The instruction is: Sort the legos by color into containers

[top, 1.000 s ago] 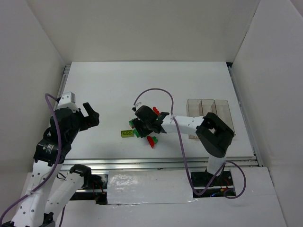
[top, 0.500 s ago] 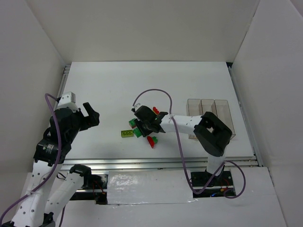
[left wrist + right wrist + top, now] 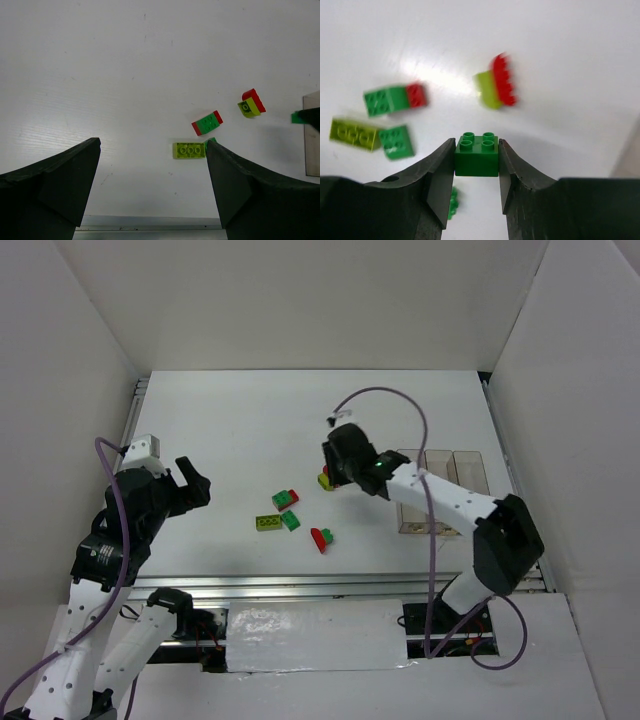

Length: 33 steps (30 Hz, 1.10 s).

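Now the right gripper [image 3: 476, 148] pinches a green brick [image 3: 476, 161]; at its nine o'clock, the left gripper [image 3: 153, 145] gapes wide, empty.

Legos [image 3: 207, 122] between wide-apart fingers [image 3: 50, 185]; possibly container [image 3: 312, 135] rightward

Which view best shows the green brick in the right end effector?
Right wrist: the green brick sits sharp and centred, studs up, clamped between the fingers of the right end effector. The left wrist view catches only a green sliver of it at its right edge. In the top view it cannot be made out beneath the wrist.
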### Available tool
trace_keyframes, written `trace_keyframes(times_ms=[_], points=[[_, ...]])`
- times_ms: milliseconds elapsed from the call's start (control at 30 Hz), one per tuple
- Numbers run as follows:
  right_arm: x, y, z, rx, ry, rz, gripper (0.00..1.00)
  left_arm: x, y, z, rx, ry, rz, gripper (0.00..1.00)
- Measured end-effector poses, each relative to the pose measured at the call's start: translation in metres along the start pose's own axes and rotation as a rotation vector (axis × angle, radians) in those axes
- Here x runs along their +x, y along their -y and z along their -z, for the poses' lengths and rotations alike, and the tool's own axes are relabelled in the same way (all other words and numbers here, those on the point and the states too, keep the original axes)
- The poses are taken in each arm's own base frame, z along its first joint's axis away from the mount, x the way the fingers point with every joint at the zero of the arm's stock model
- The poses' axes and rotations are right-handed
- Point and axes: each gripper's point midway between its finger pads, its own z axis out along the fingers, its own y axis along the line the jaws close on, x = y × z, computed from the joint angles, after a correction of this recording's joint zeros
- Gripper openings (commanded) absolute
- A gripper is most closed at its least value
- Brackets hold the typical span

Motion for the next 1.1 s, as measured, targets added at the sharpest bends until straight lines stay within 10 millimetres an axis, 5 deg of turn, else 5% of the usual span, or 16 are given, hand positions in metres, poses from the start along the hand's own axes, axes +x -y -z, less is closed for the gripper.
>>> trace_keyframes(times_ms=[167, 300, 400, 567, 600, 767, 800, 933, 1000, 1100], points=[[-0.049, 0.106, 0.039, 0.209, 0.158, -0.273, 0.29, 0.000, 0.001, 0.000, 0.003, -0.001, 0.000, 0.99], [-0.040, 0.191, 0.054, 0.443, 0.173, -0.442, 0.30, 0.000, 0.001, 0.000, 0.006, -0.002, 0.000, 1.00], [-0.021, 0.216, 0.051, 0.526, 0.124, -0.493, 0.30, 0.000, 0.001, 0.000, 0.008, -0.003, -0.001, 0.99], [0.010, 0.233, 0.042, 0.603, 0.058, -0.537, 0.37, 0.001, 0.002, 0.000, 0.009, -0.003, -0.001, 0.99], [0.014, 0.236, 0.042, 0.615, 0.047, -0.541, 0.52, 0.001, 0.002, 0.000, 0.011, -0.004, -0.001, 1.00], [0.025, 0.240, 0.038, 0.638, 0.025, -0.561, 0.82, 0.001, 0.003, 0.000, 0.014, -0.008, -0.002, 0.99], [0.025, 0.240, 0.037, 0.637, 0.024, -0.564, 0.97, 0.001, 0.003, 0.000, 0.014, -0.008, -0.003, 1.00], [0.028, 0.235, 0.035, 0.623, 0.016, -0.561, 1.00, 0.002, 0.003, -0.001, 0.013, -0.009, -0.004, 1.00], [0.026, 0.223, 0.035, 0.614, 0.019, -0.532, 1.00, 0.002, 0.003, -0.001, 0.013, -0.009, -0.004, 0.99], [0.018, 0.158, 0.029, 0.490, 0.028, -0.405, 1.00, 0.002, 0.003, -0.001, 0.012, -0.012, -0.004, 1.00]])
